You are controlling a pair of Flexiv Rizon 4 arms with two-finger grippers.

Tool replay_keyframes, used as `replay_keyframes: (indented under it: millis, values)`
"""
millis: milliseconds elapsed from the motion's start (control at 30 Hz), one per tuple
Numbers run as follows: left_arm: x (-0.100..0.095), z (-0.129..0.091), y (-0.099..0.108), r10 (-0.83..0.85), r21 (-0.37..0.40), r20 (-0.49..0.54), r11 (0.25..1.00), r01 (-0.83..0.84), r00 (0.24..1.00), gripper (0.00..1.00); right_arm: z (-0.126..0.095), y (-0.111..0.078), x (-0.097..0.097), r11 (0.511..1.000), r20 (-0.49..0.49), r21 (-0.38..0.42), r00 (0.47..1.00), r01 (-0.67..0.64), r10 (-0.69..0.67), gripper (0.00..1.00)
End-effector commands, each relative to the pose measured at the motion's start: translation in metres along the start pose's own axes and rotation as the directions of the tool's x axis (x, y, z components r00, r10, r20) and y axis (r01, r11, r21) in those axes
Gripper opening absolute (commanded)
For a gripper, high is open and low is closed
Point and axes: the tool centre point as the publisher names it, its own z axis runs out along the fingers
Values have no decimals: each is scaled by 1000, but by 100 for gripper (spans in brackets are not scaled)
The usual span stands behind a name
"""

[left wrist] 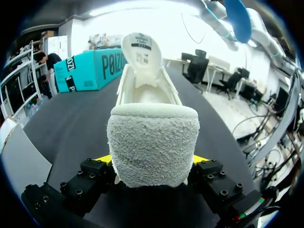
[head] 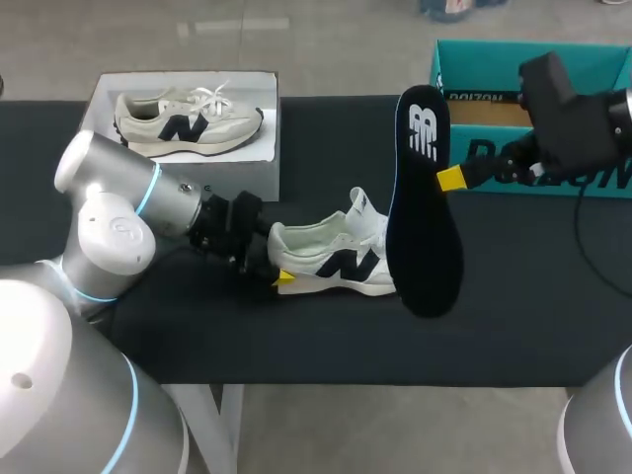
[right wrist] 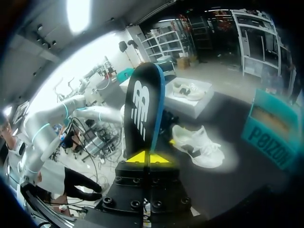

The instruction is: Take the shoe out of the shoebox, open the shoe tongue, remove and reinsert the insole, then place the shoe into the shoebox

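A white shoe (head: 331, 259) with a dark logo lies on the black table, tongue pulled up. My left gripper (head: 278, 276) is shut on its heel (left wrist: 152, 147), one yellow-tipped finger on each side. My right gripper (head: 449, 179) is shut on the edge of the dark blue insole (head: 422, 197), which hangs in the air above the shoe's toe end. In the right wrist view the insole (right wrist: 142, 111) stands up from the closed yellow tips (right wrist: 148, 157), with the shoe (right wrist: 197, 145) below and beyond. The teal shoebox (head: 533, 118) sits at the back right.
A second white shoe (head: 188, 120) rests in a white tray-like lid (head: 259, 158) at the back left. The black table (head: 533, 296) ends near the front, with floor beyond.
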Motion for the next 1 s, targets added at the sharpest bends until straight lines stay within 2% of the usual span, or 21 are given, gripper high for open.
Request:
replay_keyframes:
  millis: [33, 200, 233, 267, 300, 333, 433, 667, 1000]
  values:
    - [0, 3, 1, 0, -2, 0, 1000, 0, 1000, 0, 1, -1, 0, 1000, 2, -1, 1000, -1, 1, 0]
    - [-1, 0, 2, -13, -18, 15, 1000, 13, 1000, 0, 1, -1, 0, 1000, 2, -1, 1000, -1, 1, 0]
    - [-1, -2, 1, -16, -47, 29, 999, 17, 999, 18, 1, -1, 0, 1000, 2, -1, 1000, -1, 1, 0]
    - [-1, -3, 0, -29, -74, 30, 997, 32, 999, 43, 1, -1, 0, 1000, 2, -1, 1000, -1, 1, 0]
    - [-1, -4, 0, -55, -105, 37, 993, 58, 998, 94, 1, -1, 0, 1000, 2, -1, 1000, -1, 1, 0]
    - [-2, -4, -1, -51, -122, 45, 991, 56, 998, 100, 1, -1, 0, 1000, 2, -1, 1000, -1, 1, 0]
    - [0, -5, -3, -66, -164, 50, 984, 73, 997, 100, 1, -1, 0, 1000, 2, -1, 1000, -1, 1, 0]
    - [0, -5, -11, -102, -366, 167, 917, 158, 981, 100, 1, -1, 0, 1000, 2, -1, 1000, -1, 1, 0]
    - [0, -5, -11, -102, -366, 167, 917, 158, 981, 100, 1, -1, 0, 1000, 2, -1, 1000, -1, 1, 0]
